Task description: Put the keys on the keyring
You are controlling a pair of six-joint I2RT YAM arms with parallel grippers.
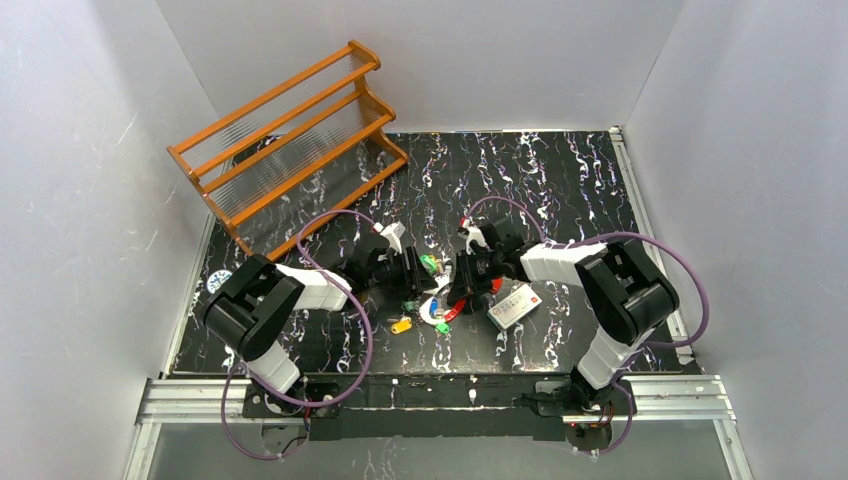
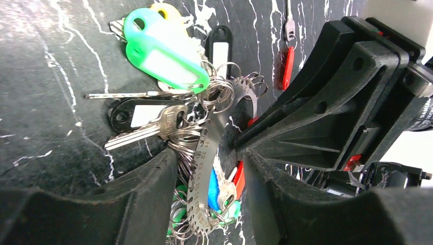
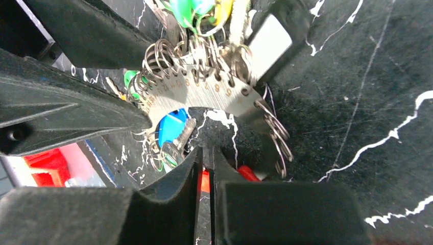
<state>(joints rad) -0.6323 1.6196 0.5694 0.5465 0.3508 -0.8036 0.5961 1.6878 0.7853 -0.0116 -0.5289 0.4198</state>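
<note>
The keyring (image 2: 204, 153) is a curved silver numbered band carrying many small wire rings; it also shows in the right wrist view (image 3: 204, 94) and from above (image 1: 432, 310). Keys hang on it: a green tag (image 2: 163, 51), a yellow tag (image 2: 166, 10), black tags (image 2: 219, 48), a silver key (image 2: 148, 130), and a blue-headed key (image 3: 168, 127). My left gripper (image 2: 210, 171) is open, its fingers either side of the band. My right gripper (image 3: 206, 158) is shut on the keyring's red part (image 3: 204, 181). The grippers meet mid-table, left (image 1: 425, 275) and right (image 1: 455, 285).
An orange wooden rack (image 1: 290, 140) stands at the back left. A white card with a red dot (image 1: 515, 305) lies just right of the keys. A loose yellow key (image 1: 401, 324) lies in front of the left gripper. White walls close three sides.
</note>
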